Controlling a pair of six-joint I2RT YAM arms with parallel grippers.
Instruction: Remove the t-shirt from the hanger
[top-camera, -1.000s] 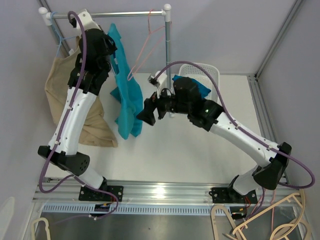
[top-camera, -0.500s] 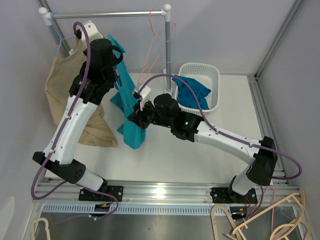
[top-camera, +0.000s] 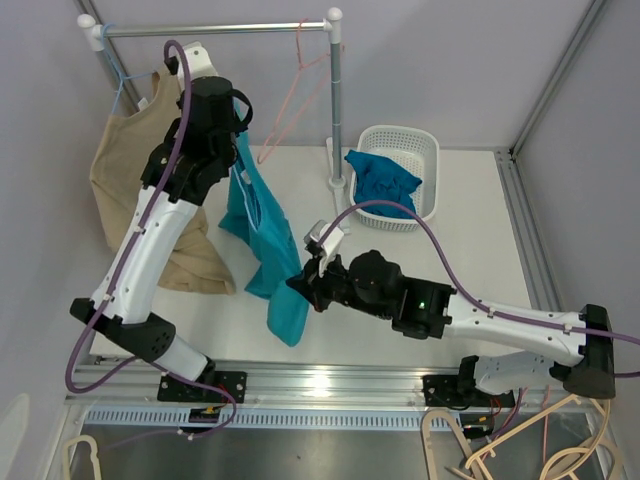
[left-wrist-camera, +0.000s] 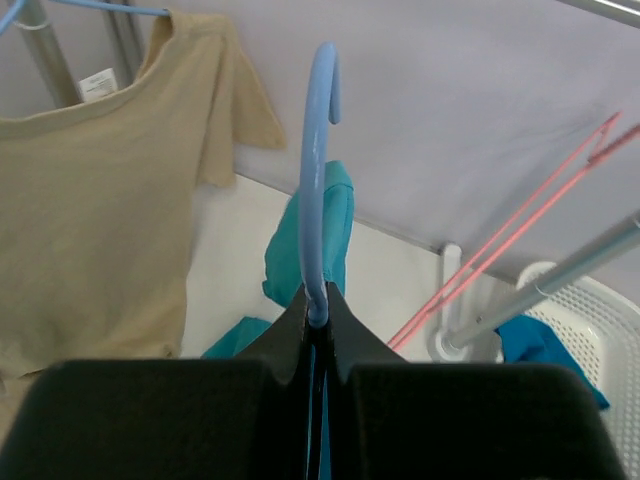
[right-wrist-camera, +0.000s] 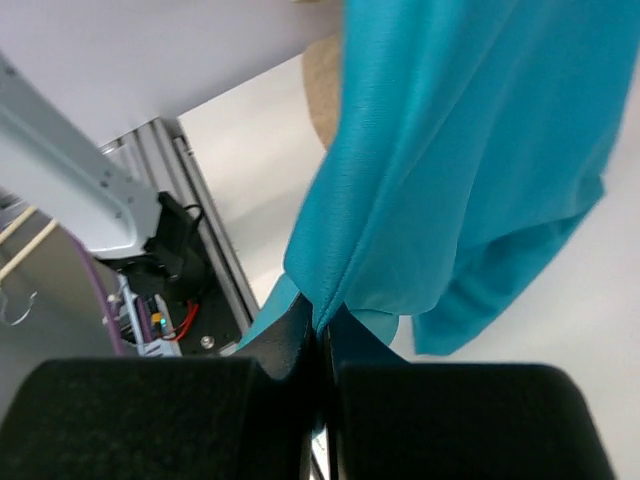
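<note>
White table (top-camera: 480, 255) fills the top view, with grey walls behind and a rail (top-camera: 220, 29) running from 11 to 12 o'clock.

The left gripper (left-wrist-camera: 317, 318) is clenched on the neck of the hanger (left-wrist-camera: 318, 150). The blue hook shows, rising toward 12 o'clock against the wall and touching nothing. The hanger's shoulders are partly hidden behind the black fingers and inside the cloth.

The t-shirt (top-camera: 262, 215), teal, hangs from that gripper and trails toward 6 o'clock, off the rail. From above, its collar is hidden behind the left wrist.

The right gripper (right-wrist-camera: 318, 325) is pinched shut on a fold near the t-shirt's lower edge. Its fingertips are buried in the cloth, so how much they hold is hard to make out. In the top view this gripper partly covers the cloth at 7 o'clock of centre.

A tan shirt (top-camera: 125, 170) hangs from the rail at 10 o'clock, with the left arm crossing in front of it. A white label (left-wrist-camera: 98, 84) sits at its neck, the print too small to read.

A pink hanger (top-camera: 290, 100) hooks on the rail near the post (top-camera: 337, 110). A basket (top-camera: 432, 170) at 1 o'clock holds a blue cloth (top-camera: 380, 180). In the left wrist view the basket is cut off at the 4 o'clock edge.

Wooden hangers (top-camera: 560, 450) lie at 5 o'clock, cropped by the frame. No brand is legible anywhere.
</note>
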